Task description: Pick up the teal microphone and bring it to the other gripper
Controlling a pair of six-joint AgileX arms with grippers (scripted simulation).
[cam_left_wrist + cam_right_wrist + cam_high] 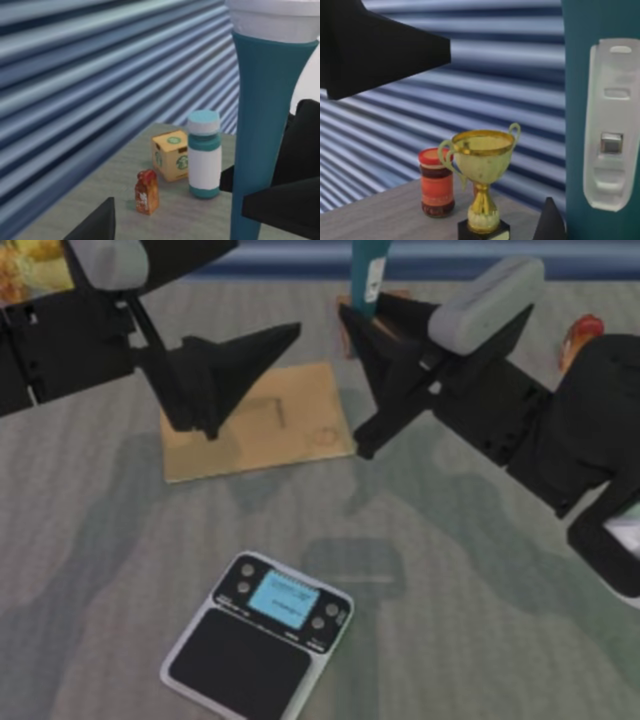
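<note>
The teal microphone (pixel 368 275) stands upright, lifted off the table at the back middle, with my right gripper (pixel 362 328) shut on its lower handle. In the right wrist view the teal handle (pixel 577 100) and its white switch strip (pixel 611 125) fill one side. In the left wrist view the handle (pixel 262 125) rises to the white head (pixel 272 20), very close in front. My left gripper (pixel 270 350) is open. Its fingers (pixel 100 225) are spread wide and point at the microphone from the left, a short gap away. One of them shows in the right wrist view (pixel 385 50).
A tan board (pixel 300 435) lies under both grippers. A black-and-silver device with a blue screen (pixel 260 635) sits at the front. Farther off stand an orange-red figurine (pixel 146 192), a yellow box (pixel 171 155), a teal-capped bottle (pixel 204 155), a gold trophy (pixel 482 180) and a red jar (pixel 436 182).
</note>
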